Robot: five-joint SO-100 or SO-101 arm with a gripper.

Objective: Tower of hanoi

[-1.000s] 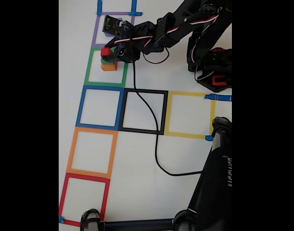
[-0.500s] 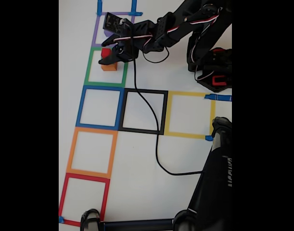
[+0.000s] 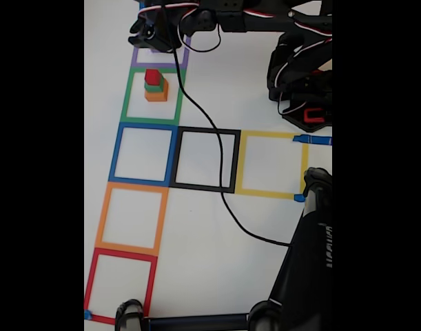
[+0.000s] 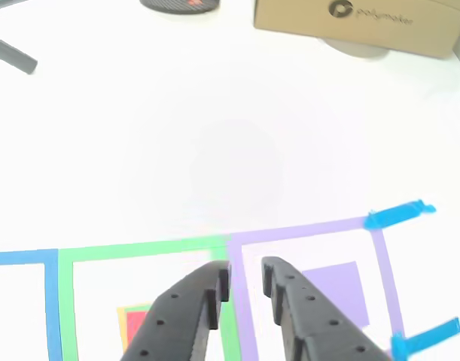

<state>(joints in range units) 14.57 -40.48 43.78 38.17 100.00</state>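
Table [image 3: 210, 234]: white and smooth, marked with taped squares; it lies below my fingers.
Green square [image 3: 131, 96]: in the fixed view it sits just below my fingers, next to the purple square [image 4: 384, 263] I hang over; in the other view its edge runs right under my fingertips.
Stack [image 3: 155, 86]: three blocks piled in the green square, apart from my fingers and untouched by them.
Orange block [image 3: 156, 95]: the widest, at the bottom; I judge it light and stiff, a steady base.
Green block [image 3: 153, 87]: the middle one, mostly hidden under the top block; likely just as light and hard.
Red block [image 3: 152, 76]: the smallest, on top, the one free to lift. I judge it light, rigid and a bit slick, so I would pinch its two flat opposite sides, low enough not to tip it yet clear of the block beneath.
Purple piece [image 4: 331, 289]: a flat patch inside the purple square, just beside my right fingertip in the other view; whether it is a block or tape I cannot tell.
My gripper [image 4: 245, 274]: fingers nearly together with a narrow gap between them, holding nothing.
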